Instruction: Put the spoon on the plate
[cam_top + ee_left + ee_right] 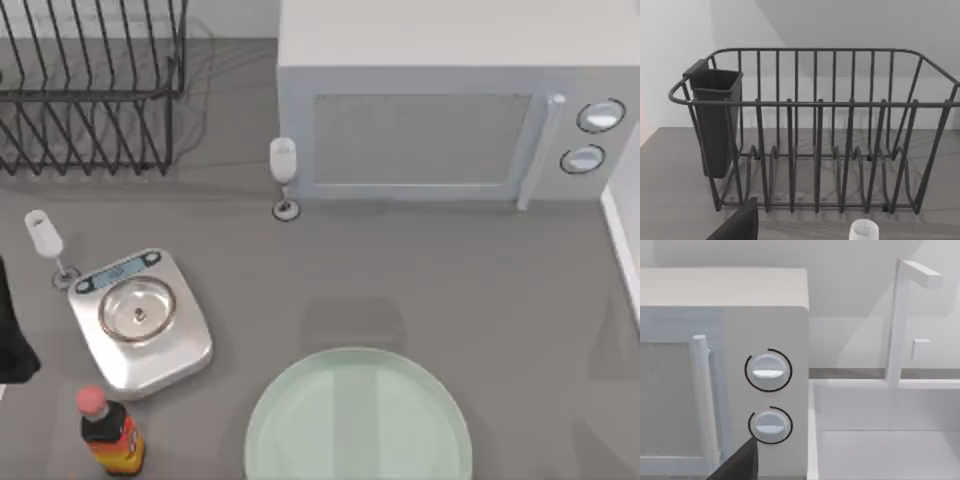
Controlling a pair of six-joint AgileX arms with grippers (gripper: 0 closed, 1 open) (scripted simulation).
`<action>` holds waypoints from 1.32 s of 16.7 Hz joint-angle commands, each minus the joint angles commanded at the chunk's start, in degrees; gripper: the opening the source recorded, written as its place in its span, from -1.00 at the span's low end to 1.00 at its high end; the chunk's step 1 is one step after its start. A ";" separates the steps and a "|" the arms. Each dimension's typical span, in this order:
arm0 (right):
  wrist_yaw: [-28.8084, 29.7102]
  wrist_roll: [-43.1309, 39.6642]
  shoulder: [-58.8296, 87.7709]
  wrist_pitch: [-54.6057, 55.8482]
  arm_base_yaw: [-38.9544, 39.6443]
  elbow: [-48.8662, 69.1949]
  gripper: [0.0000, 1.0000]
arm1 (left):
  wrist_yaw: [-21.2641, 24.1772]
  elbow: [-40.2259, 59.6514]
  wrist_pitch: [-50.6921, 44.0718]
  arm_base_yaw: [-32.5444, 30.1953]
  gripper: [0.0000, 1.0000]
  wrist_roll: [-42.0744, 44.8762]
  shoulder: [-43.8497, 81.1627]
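Top view: the plate (358, 420) is lying flat at the table's near edge, about midway across, with its near rim cut off by the frame. To its left a scale (140, 320) is sitting skewed, carrying a small steel pan and a blue display too small to read. Near the scale's front corner a bottle (110, 432) with a red cap is standing; its orange label is showing no legible writing. 2 stemmed glasses are standing upright: 1 (42, 235) just beside the scale's far corner, the other (283, 165) by the microwave's (450, 110) left front corner. A wire rack (90, 90) is occupying the far left. The left arm (12, 335) is showing as a dark shape cut off at the left edge.

Left wrist view: the left gripper (737, 226) is appearing as a dark wedge cut off by the frame; whether this claw is open or closed cannot be told. It is facing the rack (815, 140), where a dark cup (715, 120) is hanging on 1 end. A glass's rim (863, 231) is peeking in, cut off.

Right wrist view: the right gripper (737, 465) is again a cut-off dark wedge, its state impossible to tell. It is facing the microwave's (725, 315) 2 dials (768, 371), with a white sink (890, 440) and faucet (897, 325) alongside.
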 joint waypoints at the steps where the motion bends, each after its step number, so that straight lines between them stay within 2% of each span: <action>1: 0.00 0.00 0.00 0.00 0.00 0.00 1.00 | 0.00 0.00 0.00 0.00 1.00 0.00 0.00; 4: 0.00 0.00 0.00 0.00 0.00 0.00 1.00 | -0.06 1.73 -1.88 0.27 1.00 0.22 1.96; 7: 0.00 0.00 0.00 0.00 0.00 0.00 1.00 | -0.09 7.60 -8.47 1.01 1.00 0.95 9.36; 10: 0.00 0.00 0.00 0.00 0.00 0.00 1.00 | -0.05 15.87 -18.58 2.01 1.00 1.98 22.28; 16: 0.00 0.00 0.00 0.00 0.00 0.00 1.00 | 0.13 33.53 -41.87 4.26 1.00 4.21 55.78; 22: 0.00 0.00 0.00 0.00 0.00 0.00 1.00 | 0.09 47.34 -57.54 5.96 1.00 5.88 76.24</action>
